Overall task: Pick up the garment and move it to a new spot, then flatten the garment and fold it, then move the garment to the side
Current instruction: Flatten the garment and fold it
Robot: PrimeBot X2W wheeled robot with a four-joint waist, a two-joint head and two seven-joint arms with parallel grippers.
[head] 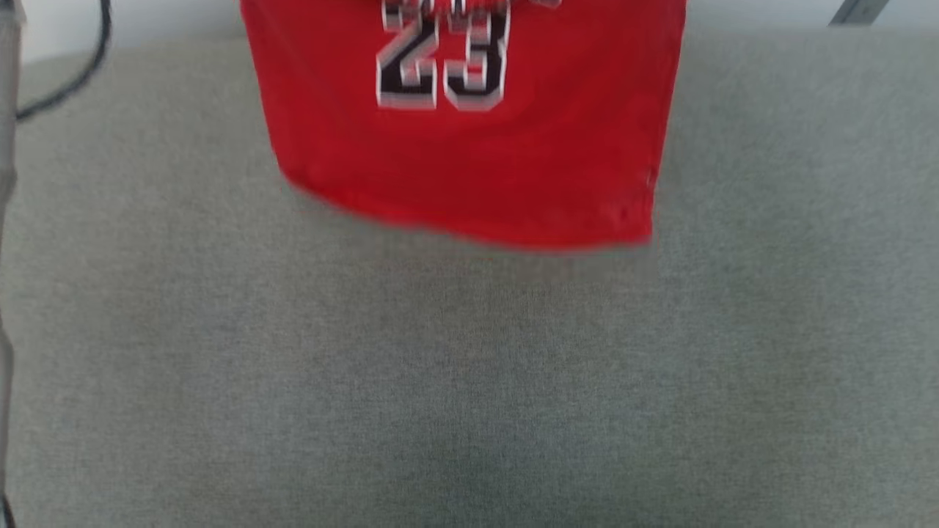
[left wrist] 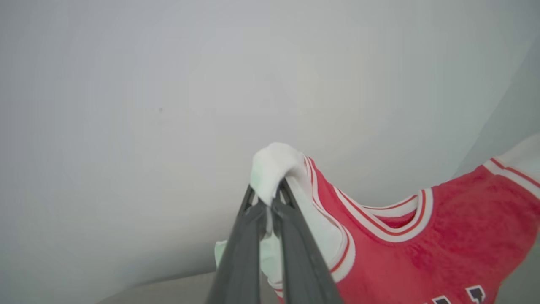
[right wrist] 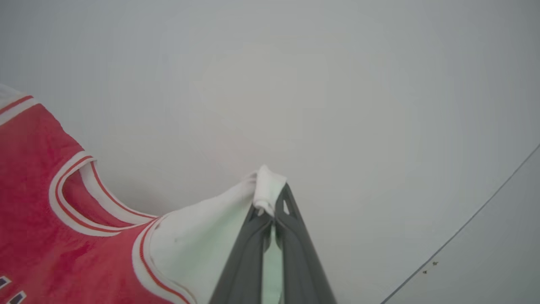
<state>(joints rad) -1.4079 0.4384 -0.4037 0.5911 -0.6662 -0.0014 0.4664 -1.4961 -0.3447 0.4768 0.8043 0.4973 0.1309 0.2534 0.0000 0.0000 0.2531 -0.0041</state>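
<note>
We have left gripper and right gripper each pinched on a white sleeve; garment hangs between and below them. Plain wall beyond the jaws, open grey cloth under the hem, cable outboard left.

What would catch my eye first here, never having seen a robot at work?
The bright red jersey with its black 23 hangs at the top middle of the head view, above a grey cloth surface. In the wrist views the left hand pinches one white sleeve and the right hand pinches the other, spreading the jersey before a pale wall.
</note>
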